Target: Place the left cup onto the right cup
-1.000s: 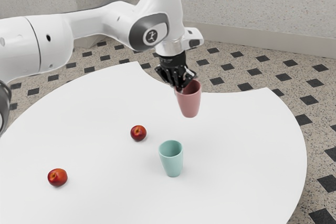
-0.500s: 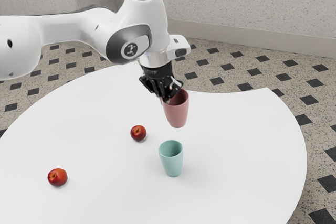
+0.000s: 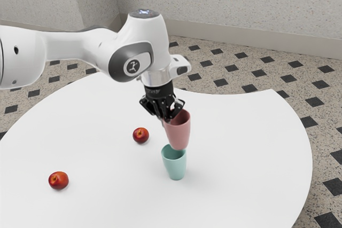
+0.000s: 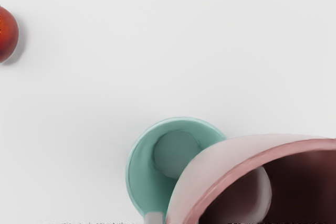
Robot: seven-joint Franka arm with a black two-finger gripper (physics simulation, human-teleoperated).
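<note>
The only marking is a small white emblem on the grey round cap of the white robot arm; I cannot read it as letters.

There are two cups and two apples on the round white table. The black two-finger gripper pinches the rim of the smooth pink tapered cup and holds it in the air, slightly tilted. The base of this cup is at the mouth of the smooth teal tapered cup, which stands upright on the table. I cannot tell whether the two cups touch.

In the wrist view the pink tapered cup covers one side of the open mouth of the teal tapered cup.

One round red apple lies near the teal cup, on the exterior view's left of it. The second red apple lies well apart, nearer and further to the exterior view's left. One red apple also shows at the edge of the wrist view.
</note>
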